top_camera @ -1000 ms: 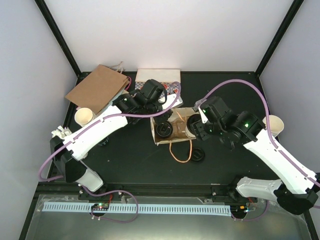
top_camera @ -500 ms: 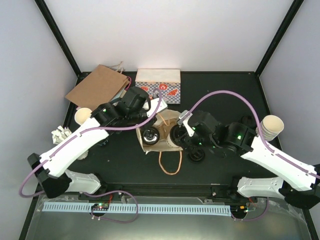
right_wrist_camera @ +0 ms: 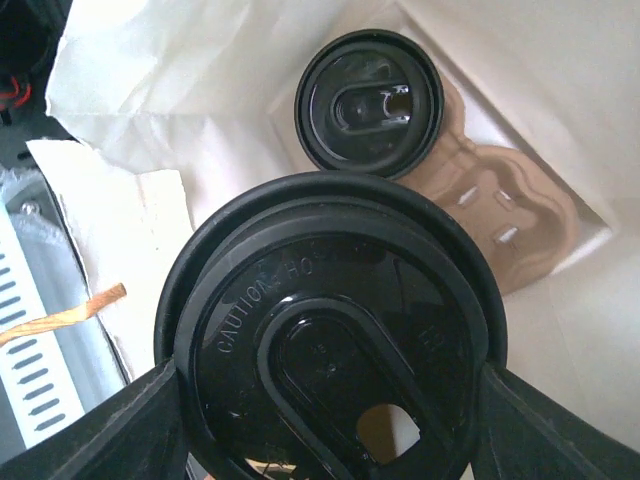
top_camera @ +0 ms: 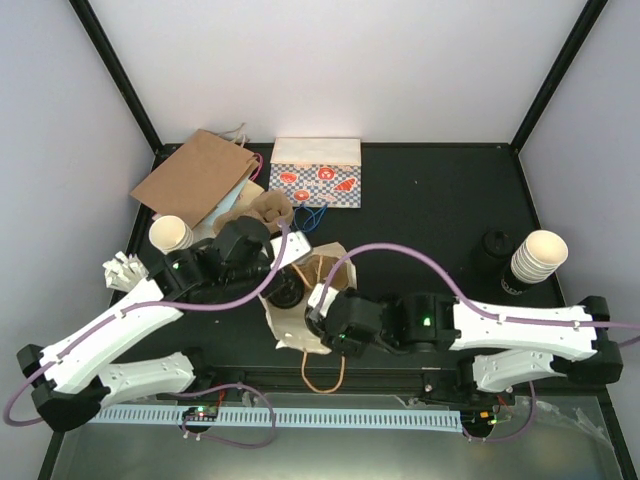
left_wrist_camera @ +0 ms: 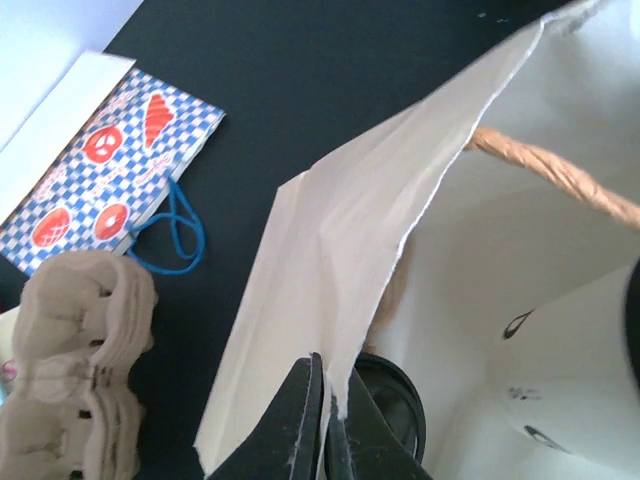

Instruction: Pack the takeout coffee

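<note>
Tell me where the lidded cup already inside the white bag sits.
Right wrist view: the cup sits upright inside the white bag, upper centre, in the brown cardboard insert, beyond the second lidded cup held in the right pincer.

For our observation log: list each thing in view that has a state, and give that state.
White bag: open.
Cup: lidded, held over white bag.
Bagged cup: lidded, inside white bag.
Left claw: shut on white bag's rim.
Right claw: shut on cup.
Brown bag: flat.
Checked bag: flat.
Cup stacks: lidless.
</note>
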`<state>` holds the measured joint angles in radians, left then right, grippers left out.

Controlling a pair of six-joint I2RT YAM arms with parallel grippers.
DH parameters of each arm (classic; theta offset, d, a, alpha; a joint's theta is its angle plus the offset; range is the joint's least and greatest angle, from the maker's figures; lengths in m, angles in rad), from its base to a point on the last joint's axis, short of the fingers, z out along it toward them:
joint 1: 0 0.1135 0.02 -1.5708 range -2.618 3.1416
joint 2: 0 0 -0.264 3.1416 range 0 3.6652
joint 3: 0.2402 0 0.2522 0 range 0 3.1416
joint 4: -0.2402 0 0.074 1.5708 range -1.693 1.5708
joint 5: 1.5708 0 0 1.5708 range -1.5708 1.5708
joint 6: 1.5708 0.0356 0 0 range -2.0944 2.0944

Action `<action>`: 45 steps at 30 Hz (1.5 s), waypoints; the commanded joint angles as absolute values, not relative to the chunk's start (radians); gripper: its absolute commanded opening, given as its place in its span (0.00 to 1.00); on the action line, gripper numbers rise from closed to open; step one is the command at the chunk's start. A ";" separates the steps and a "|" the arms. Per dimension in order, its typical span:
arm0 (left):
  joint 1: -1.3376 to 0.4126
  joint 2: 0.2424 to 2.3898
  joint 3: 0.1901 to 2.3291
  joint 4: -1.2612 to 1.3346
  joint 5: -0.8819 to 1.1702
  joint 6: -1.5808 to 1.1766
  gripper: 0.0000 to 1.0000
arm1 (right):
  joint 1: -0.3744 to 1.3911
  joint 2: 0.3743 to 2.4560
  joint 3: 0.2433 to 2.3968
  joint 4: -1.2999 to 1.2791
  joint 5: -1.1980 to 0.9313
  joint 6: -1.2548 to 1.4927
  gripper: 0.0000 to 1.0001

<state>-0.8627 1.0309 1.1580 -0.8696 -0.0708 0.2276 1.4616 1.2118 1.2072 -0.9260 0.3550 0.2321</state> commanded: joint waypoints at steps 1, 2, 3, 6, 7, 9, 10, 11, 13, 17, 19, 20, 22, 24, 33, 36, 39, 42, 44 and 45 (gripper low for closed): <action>-0.913 0.972 1.102 -0.828 -0.027 0.174 0.02 | 1.532 1.259 1.183 -0.923 0.433 0.234 0.48; -0.924 0.963 1.092 -0.826 -0.017 0.166 0.02 | 1.539 1.268 1.182 -0.932 0.437 0.238 0.48; -0.937 0.957 1.083 -0.827 -0.012 0.155 0.02 | 1.550 1.273 1.178 -0.937 0.453 0.245 0.48; -0.973 0.952 1.061 -0.828 -0.019 0.125 0.02 | 1.578 1.266 1.159 -0.934 0.565 0.271 0.47; -0.982 0.952 1.056 -0.828 -0.025 0.118 0.02 | 1.582 1.258 1.154 -0.927 0.603 0.277 0.47; -0.993 0.959 1.055 -0.830 -0.035 0.110 0.02 | 1.583 1.246 1.150 -0.913 0.670 0.279 0.47; -0.995 0.963 1.059 -0.831 -0.039 0.105 0.02 | 1.582 1.246 1.150 -0.909 0.708 0.279 0.46; -0.997 0.968 1.064 -0.832 -0.041 0.103 0.02 | 1.583 1.251 1.152 -0.911 0.747 0.287 0.46; -1.000 0.973 1.082 -0.839 -0.038 0.094 0.02 | 1.583 1.266 1.154 -0.914 0.811 0.297 0.46; -1.002 0.984 1.099 -0.823 -0.024 0.076 0.02 | 1.583 1.301 1.125 -0.858 0.911 0.292 0.46; -1.002 0.992 1.109 -0.816 -0.015 0.062 0.01 | 1.583 1.316 1.105 -0.812 0.943 0.294 0.45; -1.003 0.997 1.115 -0.817 -0.008 0.054 0.02 | 1.582 1.320 1.091 -0.783 0.955 0.291 0.45; -1.005 1.001 1.124 -0.816 0.003 0.043 0.02 | 1.582 1.322 1.060 -0.716 0.956 0.269 0.44; -1.007 1.002 1.125 -0.813 0.006 0.036 0.01 | 1.582 1.317 1.025 -0.661 0.954 0.253 0.44; -1.023 1.007 1.120 -0.821 0.041 0.035 0.02 | 1.569 1.293 0.865 -0.441 0.850 0.087 0.47; -1.029 1.007 1.116 -0.818 0.047 0.033 0.01 | 1.564 1.295 0.827 -0.387 0.856 0.052 0.47; -1.032 1.011 1.116 -0.817 0.050 0.030 0.02 | 1.551 1.285 0.789 -0.333 0.872 0.038 0.44; -1.037 1.021 1.120 -0.821 0.053 0.014 0.02 | 1.484 1.264 0.782 -0.330 0.849 0.104 0.41; -1.037 1.022 1.122 -0.823 0.050 0.005 0.02 | 1.470 1.268 0.783 -0.326 0.876 0.124 0.42; -1.037 1.021 1.123 -0.823 0.051 0.002 0.02 | 1.468 1.271 0.782 -0.320 0.886 0.130 0.42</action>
